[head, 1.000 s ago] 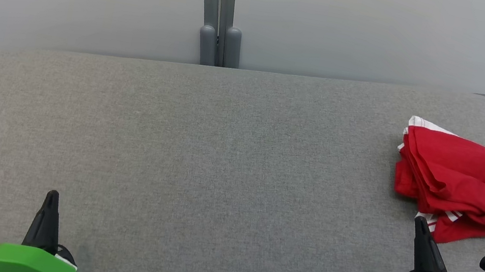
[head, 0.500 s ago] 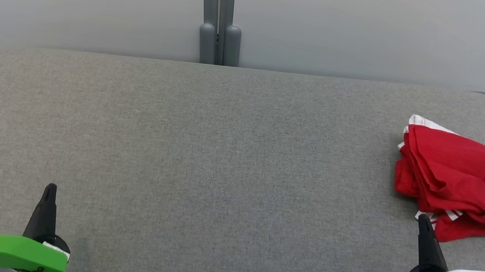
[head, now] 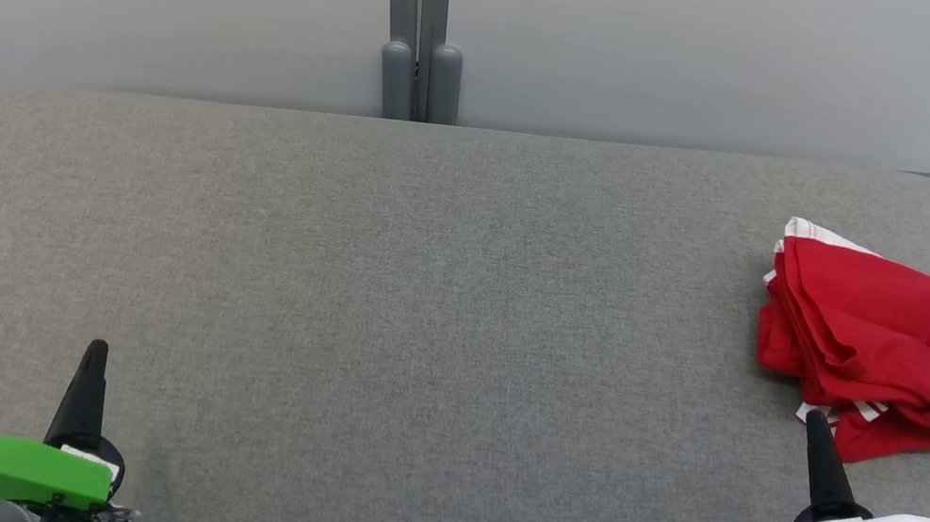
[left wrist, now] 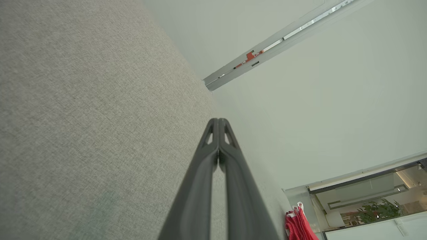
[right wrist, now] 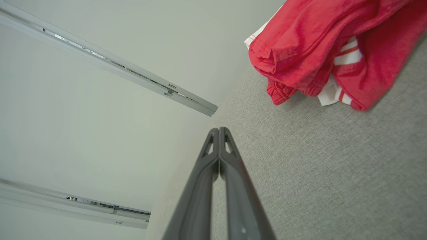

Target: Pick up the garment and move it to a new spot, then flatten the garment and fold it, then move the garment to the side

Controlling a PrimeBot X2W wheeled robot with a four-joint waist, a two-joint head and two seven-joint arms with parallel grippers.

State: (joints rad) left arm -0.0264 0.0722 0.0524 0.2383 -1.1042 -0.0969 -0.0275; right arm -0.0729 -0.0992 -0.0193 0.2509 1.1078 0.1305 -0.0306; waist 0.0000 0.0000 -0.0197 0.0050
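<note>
Both claws pressed together, holding nothing: left gripper (head: pixel 96 349) sits near-left over the grey pad (head: pixel 421 292), right gripper (head: pixel 816 420) near-right. Red garment (head: pixel 884 325) lies bunched on the pad's right end, just ahead of the right gripper, apart from it.

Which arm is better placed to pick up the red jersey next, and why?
Right, probably. The right gripper, shut, points at the near edge of the red jersey, close to it on the grey padded table. The left gripper, also shut, sits far off toward the opposite side.
</note>
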